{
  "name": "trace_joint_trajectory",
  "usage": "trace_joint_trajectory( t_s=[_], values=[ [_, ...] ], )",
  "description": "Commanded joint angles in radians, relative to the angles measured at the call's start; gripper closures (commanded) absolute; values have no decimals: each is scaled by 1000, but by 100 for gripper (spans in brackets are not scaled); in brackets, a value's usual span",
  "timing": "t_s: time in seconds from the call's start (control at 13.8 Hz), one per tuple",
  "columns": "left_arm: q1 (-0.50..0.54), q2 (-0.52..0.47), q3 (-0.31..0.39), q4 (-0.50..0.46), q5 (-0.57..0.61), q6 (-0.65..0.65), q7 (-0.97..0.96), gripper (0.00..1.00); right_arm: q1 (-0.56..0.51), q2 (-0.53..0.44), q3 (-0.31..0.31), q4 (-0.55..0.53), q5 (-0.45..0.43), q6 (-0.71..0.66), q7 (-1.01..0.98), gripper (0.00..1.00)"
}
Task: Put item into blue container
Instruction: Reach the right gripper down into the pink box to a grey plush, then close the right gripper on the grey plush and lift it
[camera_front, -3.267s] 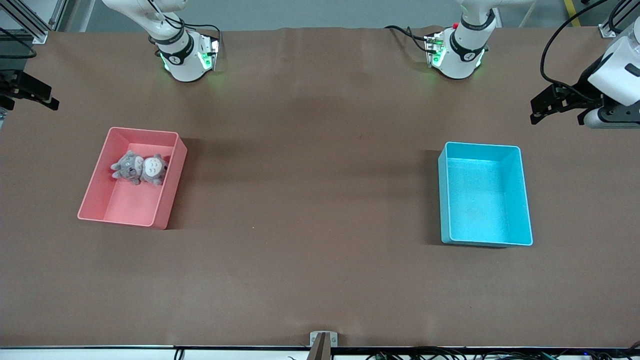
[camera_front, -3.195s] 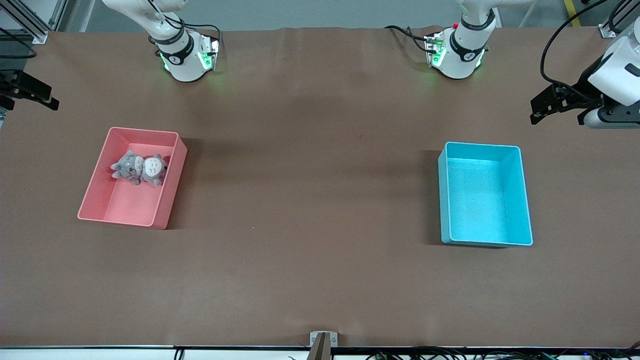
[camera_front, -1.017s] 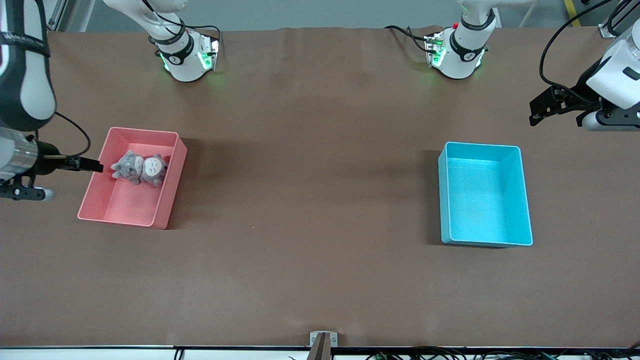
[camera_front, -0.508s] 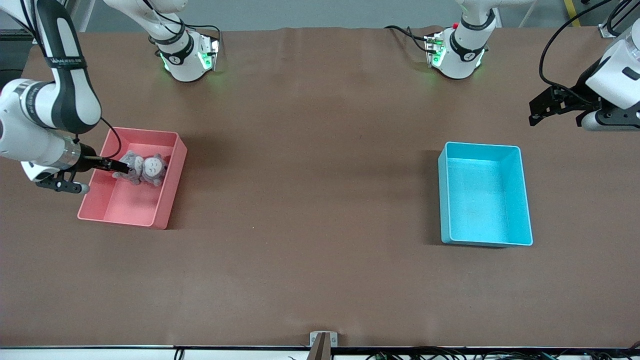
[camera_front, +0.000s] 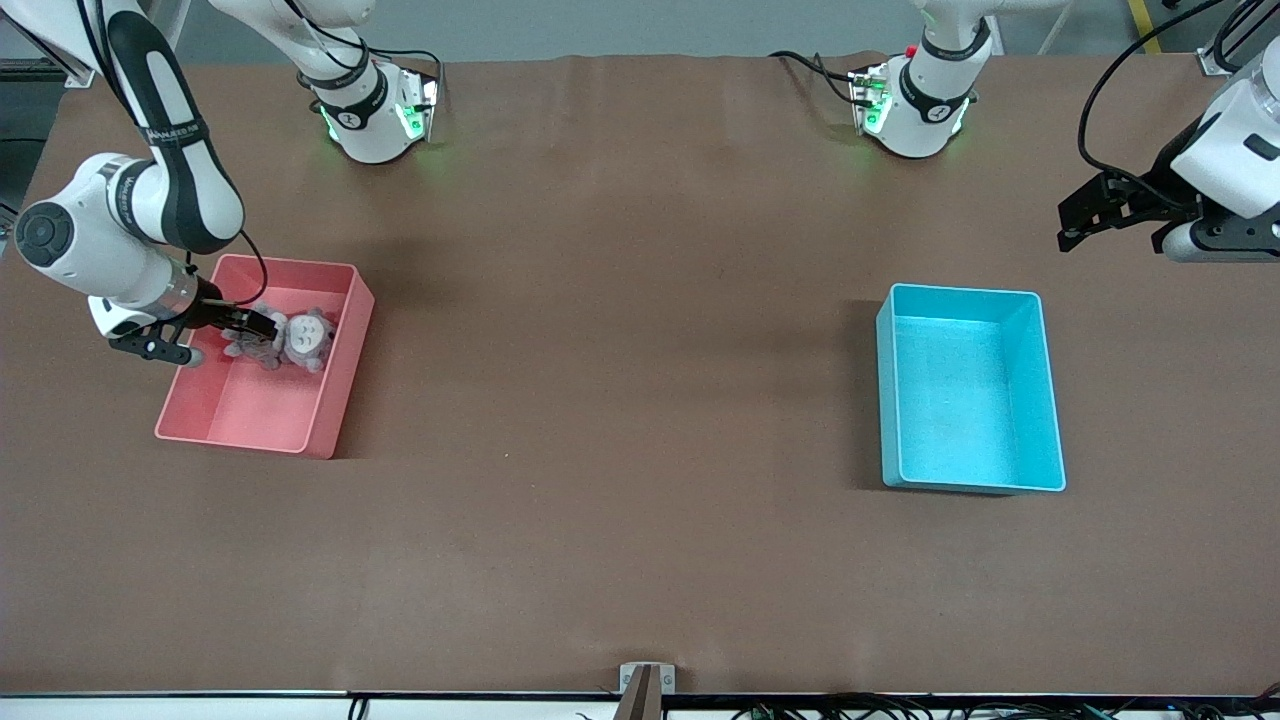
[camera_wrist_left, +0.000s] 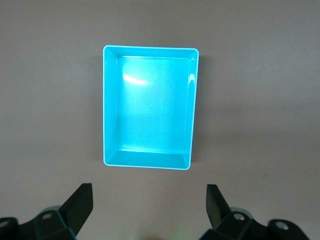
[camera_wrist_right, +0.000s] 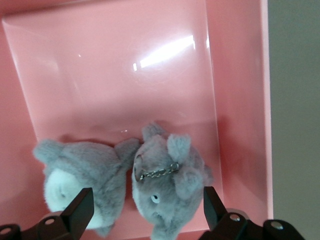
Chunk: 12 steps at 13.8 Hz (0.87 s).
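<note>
A grey plush toy (camera_front: 290, 338) with a white belly lies in the pink bin (camera_front: 335, 385), in the part of it farther from the front camera. My right gripper (camera_front: 262, 322) is down in that bin, right over the toy, and it is open. In the right wrist view the fingertips (camera_wrist_right: 85, 202) stand on either side of the plush toy's (camera_wrist_right: 167, 175) grey head, which carries a small metal chain. The blue container (camera_front: 965, 400) sits empty toward the left arm's end of the table. My left gripper (camera_front: 1070, 225) waits open above the table beside it. It looks down on the blue container (camera_wrist_left: 150, 120).
The brown table (camera_front: 620, 400) stretches wide between the two bins. The pink bin's floor is bare in the part nearer the front camera. Both arm bases (camera_front: 370, 110) stand along the table's edge farthest from the front camera.
My right arm has swung in from the table's end and come down into the pink bin over the plush toy. The left arm has not moved.
</note>
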Motion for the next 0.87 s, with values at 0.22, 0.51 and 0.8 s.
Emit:
trace_joint_trajectory(
  t_s=[0.22,0.51,0.8],
  values=[
    [0,-3,-1,4,-14,-11,0,0,-36,65,11,-26,3,79,9,16],
    [0,-2,-1,4,-15,-11,0,0,-30,59,11,-15,3,24,27,82],
    [0,-3,-1,4,-15,-11,0,0,-19,15,14,72,1,-146,43,97]
  ],
)
